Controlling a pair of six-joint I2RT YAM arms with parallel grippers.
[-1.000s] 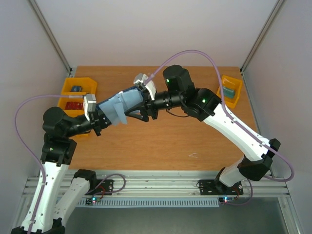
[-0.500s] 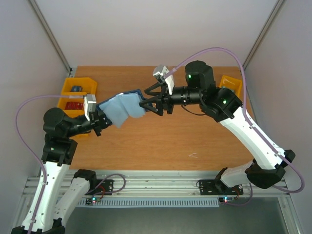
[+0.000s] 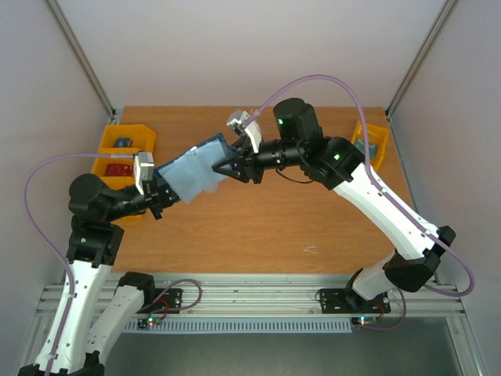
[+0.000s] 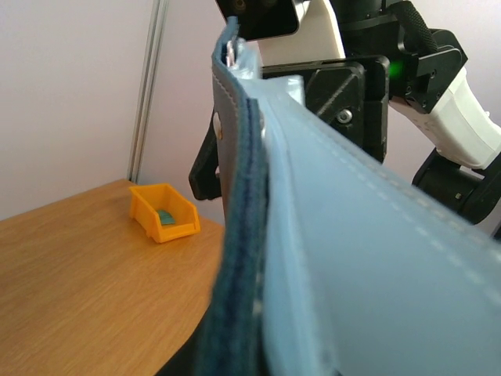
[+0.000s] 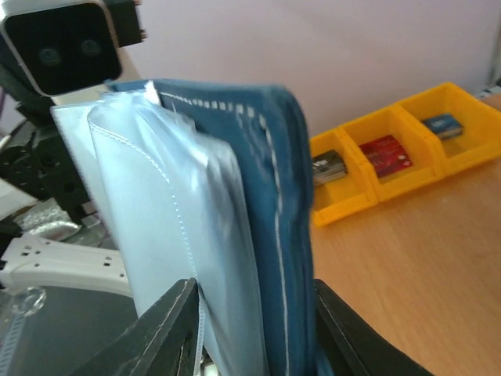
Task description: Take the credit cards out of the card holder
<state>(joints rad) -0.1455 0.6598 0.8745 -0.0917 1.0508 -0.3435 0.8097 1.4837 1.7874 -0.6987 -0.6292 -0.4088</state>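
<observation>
The card holder (image 3: pixel 192 168), a navy wallet with a pale blue-grey inside, hangs spread open above the table between both arms. My left gripper (image 3: pixel 156 193) is shut on its left end; in the left wrist view the card holder (image 4: pixel 313 235) fills the frame and hides my fingers. My right gripper (image 3: pixel 225 168) is at the right end. In the right wrist view its black fingers (image 5: pixel 178 329) are closing on both sides of the card holder (image 5: pixel 235 196), pale flap on one side, navy cover on the other. The credit cards are hidden.
Yellow bins (image 3: pixel 125 139) with small items stand at the table's left edge, and another yellow bin (image 3: pixel 369 145) stands at the right edge. The same left bins (image 5: pixel 376 168) show behind the wallet. A small white scrap (image 3: pixel 311 250) lies near the front.
Half a second ago my right gripper had drawn back to the right with jaws wide. It has since returned to the card holder's right end and closed in on it. The left arm stayed still.
</observation>
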